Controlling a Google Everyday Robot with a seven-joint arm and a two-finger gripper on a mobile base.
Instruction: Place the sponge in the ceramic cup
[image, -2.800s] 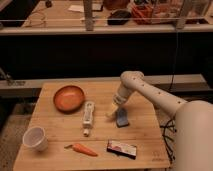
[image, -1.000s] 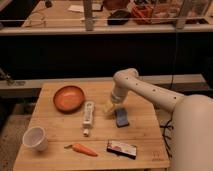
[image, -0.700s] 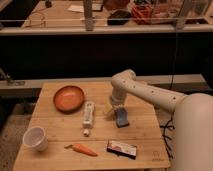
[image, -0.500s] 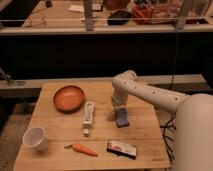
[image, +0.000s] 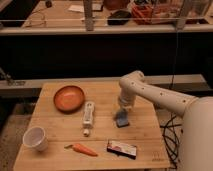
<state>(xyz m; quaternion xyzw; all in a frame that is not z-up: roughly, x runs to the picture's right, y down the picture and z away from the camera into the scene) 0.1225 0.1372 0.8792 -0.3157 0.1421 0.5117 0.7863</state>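
The sponge (image: 121, 120), a small blue-grey pad, lies flat on the wooden table (image: 150, 145) right of centre. My gripper (image: 121, 112) hangs from the white arm, pointing down, directly over the sponge's far edge and very close to it or touching it. The ceramic cup (image: 36, 138), white and round with a wide mouth, stands upright near the table's front left corner, far from the gripper.
An orange bowl (image: 69, 97) sits at the back left. A long white remote (image: 88, 117) lies left of the sponge. A carrot (image: 82, 149) and a black-and-red packet (image: 121, 149) lie along the front edge. Cables hang off the right side.
The gripper swung from a little left of the sponge back over it and stayed at about the same height. The sponge and the other objects have stayed in place.
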